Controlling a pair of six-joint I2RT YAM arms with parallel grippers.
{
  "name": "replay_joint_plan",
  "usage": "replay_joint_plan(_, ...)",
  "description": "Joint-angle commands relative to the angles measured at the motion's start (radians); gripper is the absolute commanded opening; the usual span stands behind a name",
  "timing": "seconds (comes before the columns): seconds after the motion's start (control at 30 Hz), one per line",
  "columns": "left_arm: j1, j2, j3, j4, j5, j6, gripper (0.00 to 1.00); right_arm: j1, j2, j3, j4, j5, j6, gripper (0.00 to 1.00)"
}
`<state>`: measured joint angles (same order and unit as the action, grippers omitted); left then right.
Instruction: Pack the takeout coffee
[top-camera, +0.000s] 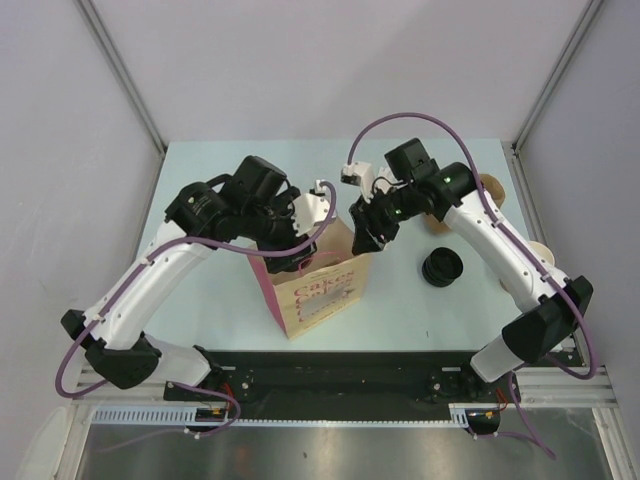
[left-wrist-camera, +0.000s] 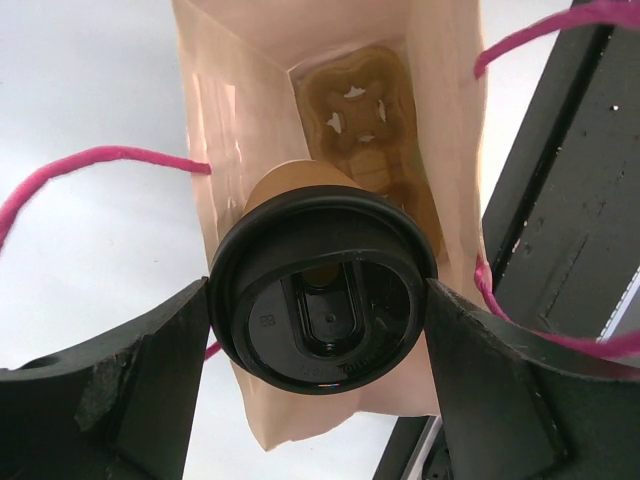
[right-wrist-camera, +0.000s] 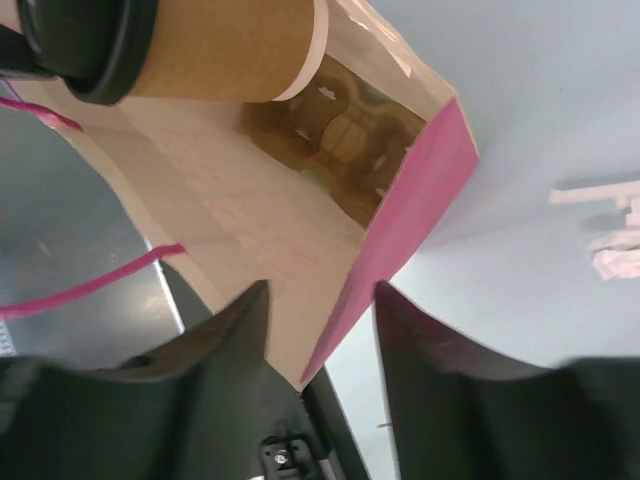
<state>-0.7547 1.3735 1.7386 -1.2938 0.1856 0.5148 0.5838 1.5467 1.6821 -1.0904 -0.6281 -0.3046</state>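
With the left tool (left-wrist-camera: 318, 300) clamped on the cup (right-wrist-camera: 220, 45) over the bag (left-wrist-camera: 240, 110), it should be lowered upright into the carrier (left-wrist-camera: 365, 110) inside the bag, while the right tool (right-wrist-camera: 322, 290), jaws apart, straddles the bag's rim.

The coffee cup (right-wrist-camera: 220, 45) is matt brown paper, its lid (left-wrist-camera: 320, 300) glossy black plastic. The bag (right-wrist-camera: 230, 230) is smooth matt paper with pink cord handles (left-wrist-camera: 90, 165).

Takeout coffee (left-wrist-camera: 325, 290) sat between left gripper (left-wrist-camera: 318, 330) fingers, touching both. Paper bag (left-wrist-camera: 450, 150) stood open just past left gripper, cup bottom at bag mouth. Cup holder (left-wrist-camera: 362, 110) lay in bag bottom, past cup. Bag corner sat between right gripper (right-wrist-camera: 320, 335) fingers. Lid pile (top-camera: 440, 267) lay on table (top-camera: 450, 325), near right gripper, on its right.
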Motion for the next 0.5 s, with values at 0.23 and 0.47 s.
replay_joint_plan(0.23, -0.005, -0.037, -0.027, 0.025, 0.058, 0.042, 0.15, -0.039, 0.087, 0.263, 0.046, -0.004, -0.076, 0.8)
replay_joint_plan(0.47, -0.005, -0.05, -0.045, 0.033, 0.069, 0.053, 0.15, 0.042, 0.176, 0.329, 0.116, 0.007, -0.139, 0.86)
